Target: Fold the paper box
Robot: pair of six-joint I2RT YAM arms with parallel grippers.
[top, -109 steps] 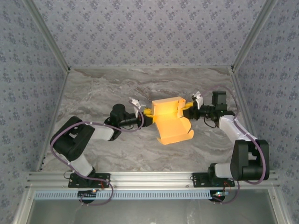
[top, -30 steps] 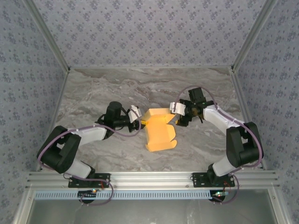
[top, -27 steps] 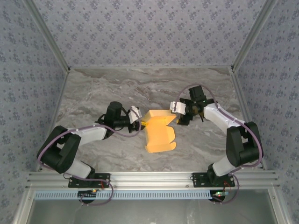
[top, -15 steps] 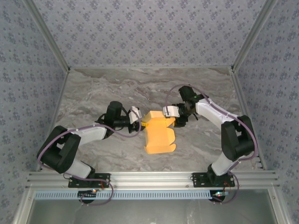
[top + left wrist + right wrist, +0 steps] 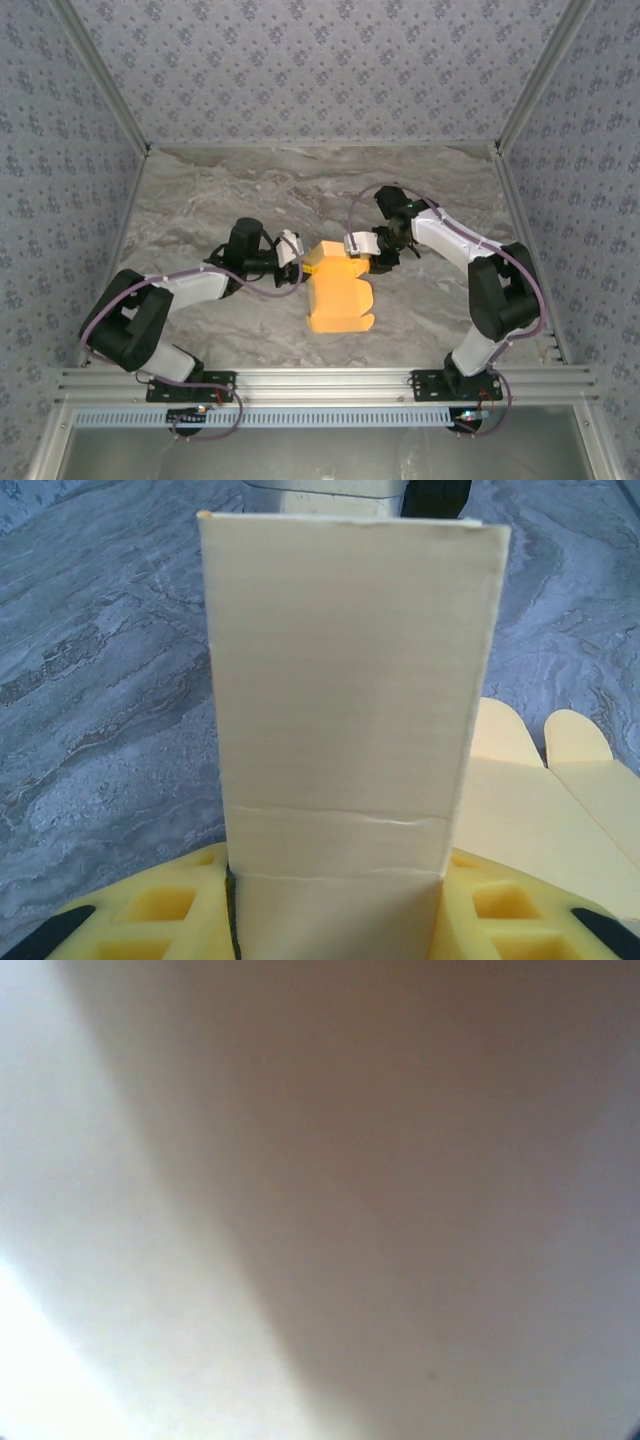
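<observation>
The paper box (image 5: 338,288) lies near the middle of the tabletop (image 5: 200,200). Its long axis runs from a raised far panel toward the arm bases, ending there in rounded flaps. Both tools meet the box at its far end, one on each side.

The left tool (image 5: 303,268) is at the box's far left corner, clamped on an upright panel that stands between its yellow fingers (image 5: 150,920). The right tool (image 5: 365,254) is at the box's far right corner, touching or just beside the top edge. Its wrist view is a pale blur, so I cannot tell whether it is apart or gripping.

The coming fold likely turns on that far panel, which lies between the tools with both arms about equally near.
</observation>
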